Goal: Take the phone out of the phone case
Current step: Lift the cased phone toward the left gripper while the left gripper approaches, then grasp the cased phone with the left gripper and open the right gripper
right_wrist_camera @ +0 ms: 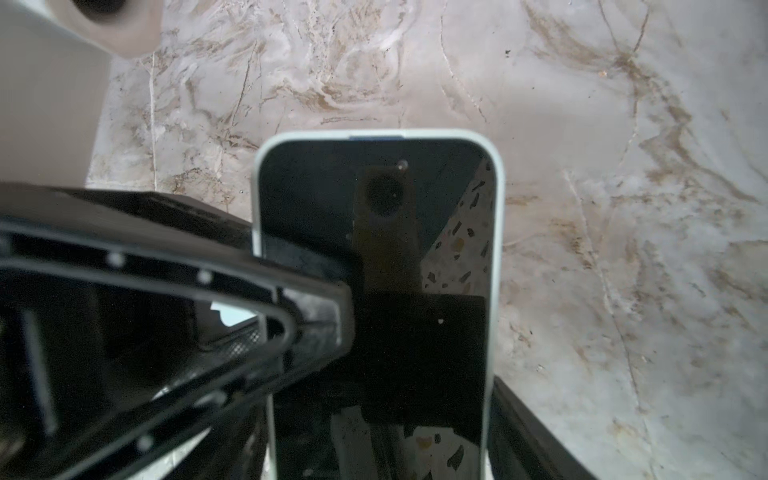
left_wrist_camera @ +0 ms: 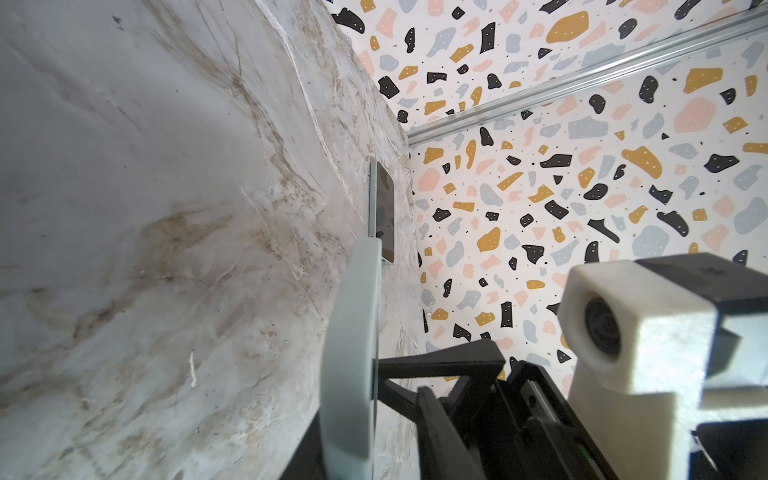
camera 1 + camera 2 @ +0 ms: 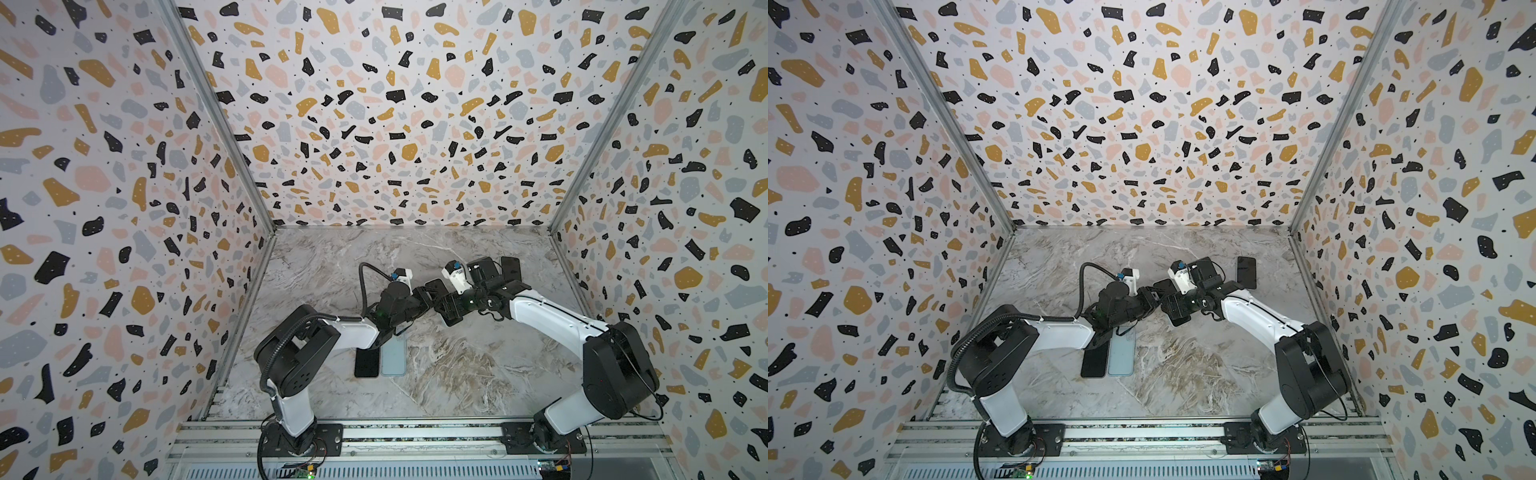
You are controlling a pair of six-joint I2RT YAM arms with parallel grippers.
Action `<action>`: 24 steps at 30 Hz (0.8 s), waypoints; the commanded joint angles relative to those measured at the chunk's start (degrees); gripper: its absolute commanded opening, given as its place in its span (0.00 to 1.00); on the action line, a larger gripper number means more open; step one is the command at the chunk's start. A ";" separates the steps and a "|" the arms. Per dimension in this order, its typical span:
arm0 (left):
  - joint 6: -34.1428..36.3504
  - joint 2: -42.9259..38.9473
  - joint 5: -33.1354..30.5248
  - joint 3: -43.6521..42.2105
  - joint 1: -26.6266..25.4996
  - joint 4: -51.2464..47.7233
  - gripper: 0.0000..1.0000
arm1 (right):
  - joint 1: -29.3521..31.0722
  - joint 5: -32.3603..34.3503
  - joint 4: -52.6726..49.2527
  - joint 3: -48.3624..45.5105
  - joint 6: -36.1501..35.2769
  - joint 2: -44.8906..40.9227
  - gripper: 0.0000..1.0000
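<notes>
The phone (image 1: 374,249), black screen up, sits in a pale phone case (image 1: 496,249) and is held above the table between both arms, in both top views (image 3: 434,286) (image 3: 1165,286). My right gripper (image 1: 382,415) spans the case's width, one finger (image 1: 519,415) against its edge, shut on it. My left gripper (image 2: 353,395) reaches in from the side. Its upper finger (image 2: 436,361) touches the screen and the other sits behind the case's back (image 2: 353,332), seen edge-on. In the right wrist view that finger (image 1: 311,299) lies on the glass.
A bare black phone (image 3: 367,362) and an empty pale blue case (image 3: 393,355) lie side by side on the marble table near the left arm. Another dark phone (image 3: 511,270) (image 2: 384,216) lies at the back right by the wall. Patterned walls enclose three sides.
</notes>
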 commanded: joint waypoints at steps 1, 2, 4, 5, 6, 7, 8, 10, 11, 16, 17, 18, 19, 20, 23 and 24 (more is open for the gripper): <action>0.00 -0.10 1.10 -0.19 0.36 3.79 0.25 | 0.21 -0.65 0.41 -0.27 -0.81 -3.10 0.31; 0.05 -0.34 1.06 -0.41 0.38 3.90 0.22 | 0.25 -0.77 0.34 -0.31 -0.91 -3.21 0.31; -0.02 -0.52 1.00 -0.63 0.47 3.84 0.19 | 0.23 -0.86 0.30 -0.32 -0.91 -3.29 0.31; 0.06 -0.61 1.08 -0.80 0.47 3.87 0.17 | 0.27 -0.91 0.22 -0.39 -0.99 -3.38 0.31; -0.09 -0.63 1.06 -0.88 0.55 3.99 0.14 | 0.32 -0.87 0.21 -0.39 -1.09 -3.51 0.31; -0.16 -0.79 1.20 -0.98 0.56 4.16 0.12 | 0.30 -0.93 0.20 -0.43 -1.14 -3.60 0.31; -0.22 -0.94 1.23 -1.23 0.64 4.52 0.10 | 0.34 -1.10 0.21 -0.53 -1.14 -3.78 0.31; -0.39 -1.32 1.41 -1.59 0.73 5.04 0.06 | 0.30 -1.30 0.38 -0.81 -1.16 -4.39 0.31; -0.33 -1.66 1.41 -1.76 0.78 5.07 0.04 | 0.35 -1.45 0.55 -1.13 -1.20 -4.89 0.33; 0.21 -4.39 0.78 -2.81 1.50 5.68 0.00 | 0.30 -1.15 1.36 -3.05 0.03 -9.23 0.66; 0.32 -5.26 0.56 -3.16 1.74 5.99 0.00 | 0.32 -0.93 1.74 -3.71 0.52 -10.68 0.71; 0.47 -6.13 0.11 -3.42 1.99 6.02 0.00 | 0.30 -0.79 2.02 -4.17 0.97 -12.08 0.75; 0.88 -7.30 -0.36 -3.74 2.24 6.02 0.00 | 0.30 -0.50 2.48 -4.80 1.77 -13.68 0.79; 1.30 -8.49 -0.91 -4.01 2.51 5.89 0.00 | 0.30 -0.18 2.78 -5.23 2.63 -15.16 0.82; 2.59 -13.11 -2.87 -5.00 3.56 5.38 0.00 | 0.15 1.79 3.64 -6.63 5.70 -20.50 0.89; 3.11 -14.75 -3.57 -5.31 4.07 5.00 0.00 | 0.08 2.19 4.20 -7.24 7.14 -22.61 0.92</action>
